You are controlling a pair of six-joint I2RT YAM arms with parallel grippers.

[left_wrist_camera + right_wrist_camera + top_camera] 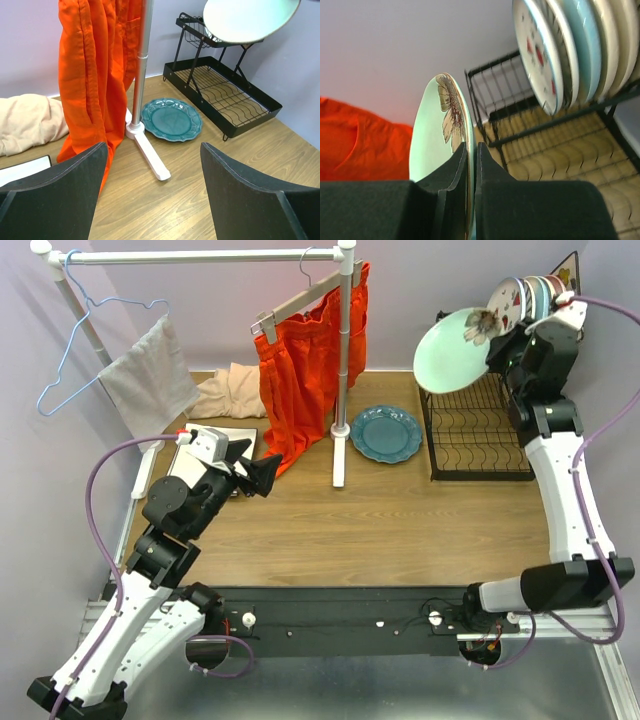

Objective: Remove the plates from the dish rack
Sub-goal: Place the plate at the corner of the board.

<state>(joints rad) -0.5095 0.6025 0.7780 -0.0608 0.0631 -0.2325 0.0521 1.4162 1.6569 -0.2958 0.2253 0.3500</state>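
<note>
**A:** Why is the right gripper (470, 150) carrying the mint plate (455, 350) on edge like that?

**B:** Its fingers are clamping the plate's rim, one on each face. That is keeping the plate upright, the way it would be standing in a slot. The plate is hanging in the air, clear of the dish rack (478, 425), out over the front left of the upper shelf. I'm judging it to be on its way down to the table (400, 530).

**A:** And the teal plate (385, 433)?

**B:** That one is lying flat on the table, between the rack and the foot of the clothes rail (345, 360). I'm guessing that spot is serving as the drop-off, near the rack.

**A:** What is the left gripper (154, 147) doing?

**B:** It is hovering over the left side of the table with its fingers wide apart, gripping nothing and pointing towards the teal plate.

**A:** How are the numbers looking?

**B:** One plate is being held and one is lying on the table. The standing plates (570, 45) are leaning together in the upper shelf. I'm counting about five rims, but they are overlapping, so I cannot be exact.
</note>
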